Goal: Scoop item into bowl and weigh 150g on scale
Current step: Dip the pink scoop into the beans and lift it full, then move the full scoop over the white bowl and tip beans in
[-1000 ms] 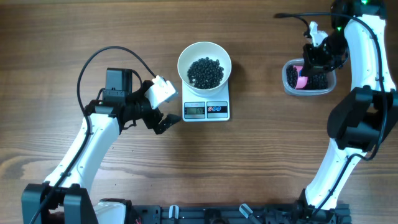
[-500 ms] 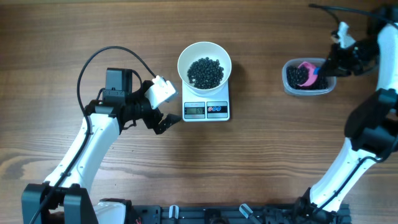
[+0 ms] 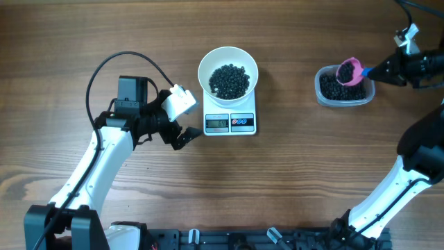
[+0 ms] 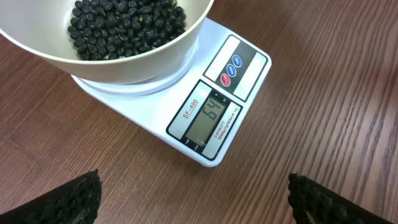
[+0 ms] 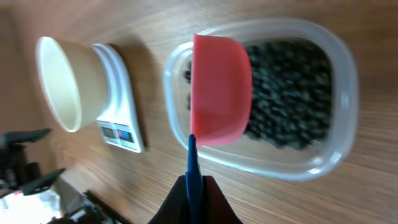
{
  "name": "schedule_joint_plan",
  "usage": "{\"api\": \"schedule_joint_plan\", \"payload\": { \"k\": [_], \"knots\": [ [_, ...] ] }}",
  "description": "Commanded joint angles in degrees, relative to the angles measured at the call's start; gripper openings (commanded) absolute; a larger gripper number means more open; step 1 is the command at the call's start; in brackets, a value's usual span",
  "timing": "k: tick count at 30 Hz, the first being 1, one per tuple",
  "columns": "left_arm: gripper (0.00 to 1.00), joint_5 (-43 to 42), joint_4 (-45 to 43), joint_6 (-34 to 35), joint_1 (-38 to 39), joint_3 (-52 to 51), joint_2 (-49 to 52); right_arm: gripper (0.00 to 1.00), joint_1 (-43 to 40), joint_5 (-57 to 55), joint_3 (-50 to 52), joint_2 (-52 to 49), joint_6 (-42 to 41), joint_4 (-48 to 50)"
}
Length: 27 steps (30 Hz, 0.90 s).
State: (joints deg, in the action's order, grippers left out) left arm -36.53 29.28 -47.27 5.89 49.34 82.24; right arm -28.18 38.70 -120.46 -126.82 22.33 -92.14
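The white bowl stands on the white scale and holds a heap of black beans, the item. In the left wrist view the scale's display reads 64. My left gripper is held open above the table just left of the scale, its fingers wide apart with nothing between them. My right gripper is shut on the blue handle of a pink scoop. The scoop carries beans and hangs over the clear container of beans.
The left arm's black cable loops over the table left of the bowl. The right arm stands along the right edge. Bare wooden tabletop lies between the scale and the container.
My right gripper has swung to the right and lifted the pink scoop out of the container's beans, turning it open side up. The left arm has not moved.
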Motion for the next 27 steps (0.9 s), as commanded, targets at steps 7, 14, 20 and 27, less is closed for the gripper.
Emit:
{"api": "schedule_joint_plan", "payload": {
  "k": [7,14,20,27],
  "knots": [
    [1.0,-1.3,-0.2,0.2,0.1,-0.6,0.5,0.04,2.3,18.9,0.2,2.0,-0.7,0.0],
    [1.0,-1.3,-0.2,0.2,0.1,-0.6,0.5,0.04,12.0,18.9,0.2,2.0,-3.6,0.0],
    [1.0,-1.3,-0.2,0.2,0.1,-0.6,0.5,0.04,20.5,18.9,-0.6,2.0,-6.1,0.6],
    [1.0,-1.3,-0.2,0.2,0.1,-0.6,0.5,0.04,27.8,18.9,-1.4,2.2,-7.8,1.8]
  ]
}}
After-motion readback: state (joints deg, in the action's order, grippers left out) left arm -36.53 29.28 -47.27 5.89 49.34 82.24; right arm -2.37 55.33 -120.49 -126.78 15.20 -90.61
